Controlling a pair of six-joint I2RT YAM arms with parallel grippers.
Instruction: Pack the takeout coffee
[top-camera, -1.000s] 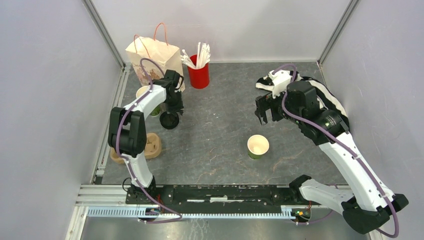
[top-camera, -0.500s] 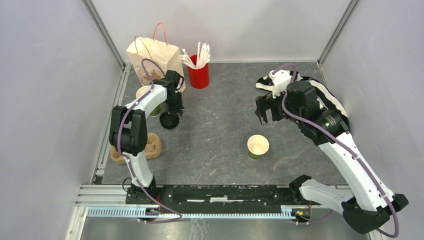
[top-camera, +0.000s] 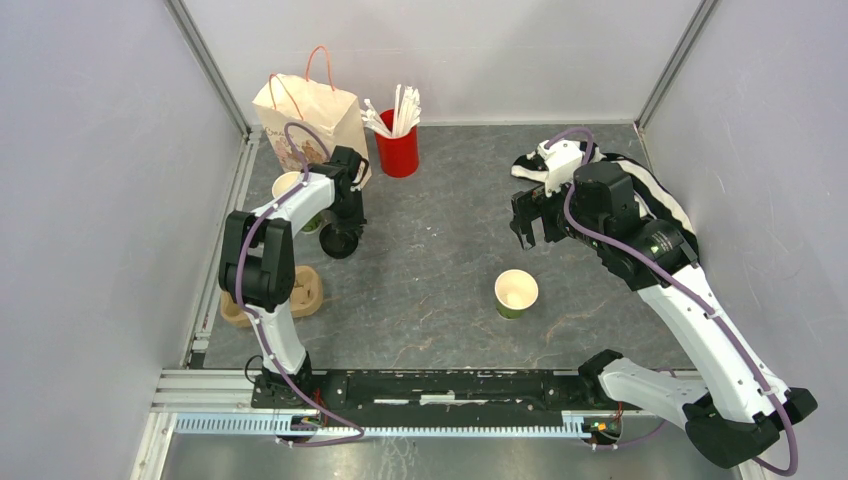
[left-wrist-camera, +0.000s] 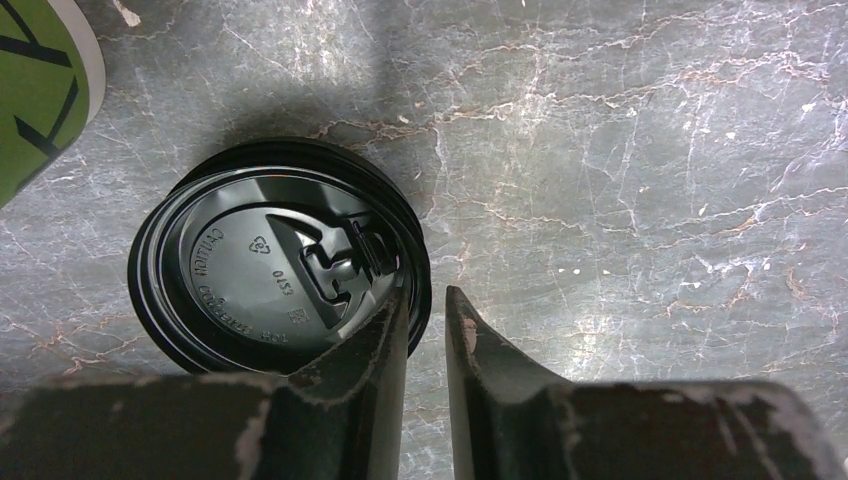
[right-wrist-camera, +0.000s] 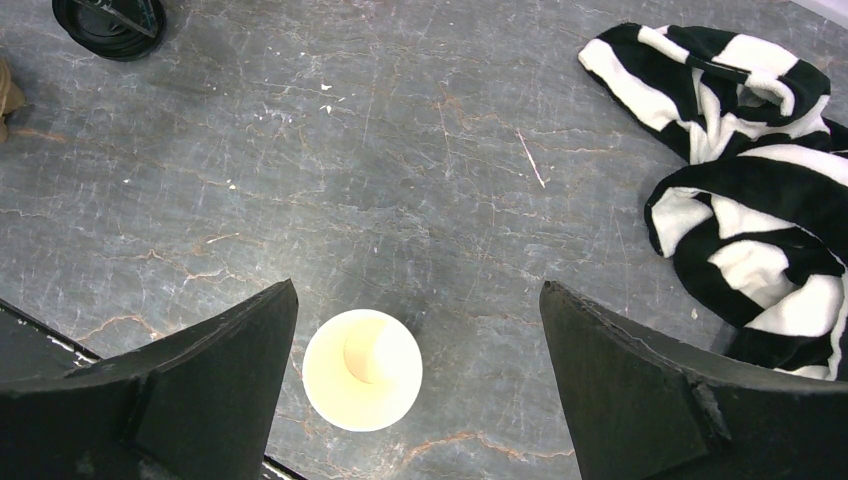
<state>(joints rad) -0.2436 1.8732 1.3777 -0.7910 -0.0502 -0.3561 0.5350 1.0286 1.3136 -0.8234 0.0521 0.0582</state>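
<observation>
**Left jaws straddle a lid's rim; cup stands uncapped**

The left jaws are low at the far-left part of the surface (top-camera: 440, 260) and nearly together. One finger (left-wrist-camera: 365, 350) lies over the black lid (left-wrist-camera: 260, 265) and the other sits just outside its rim, so the rim's edge falls in the slim gap between them. Whether they actually pinch the lid I cannot tell. The lid lies flat on the surface, top side up. More than one rim shows at its edge, as if several lids are nested. Just beside it, at the upper left of the wrist view, is the side of another green cup (left-wrist-camera: 40, 90) with a white rim.

The right jaws are spread wide and grasp nothing, hanging above the surface. Below them, seen between the fingers, stands a green paper cup (right-wrist-camera: 362, 368). It is upright, uncapped and cream-white inside, near the middle of the surface and well apart from the lid.

A black-and-white striped cloth (right-wrist-camera: 740, 180) lies heaped at the far right. In the far-left corner stands a paper bag (top-camera: 305, 112) with handles, and beside it a red cup of white sticks (top-camera: 398, 150). A brown cardboard tray (top-camera: 302, 290) lies at the left edge.
</observation>
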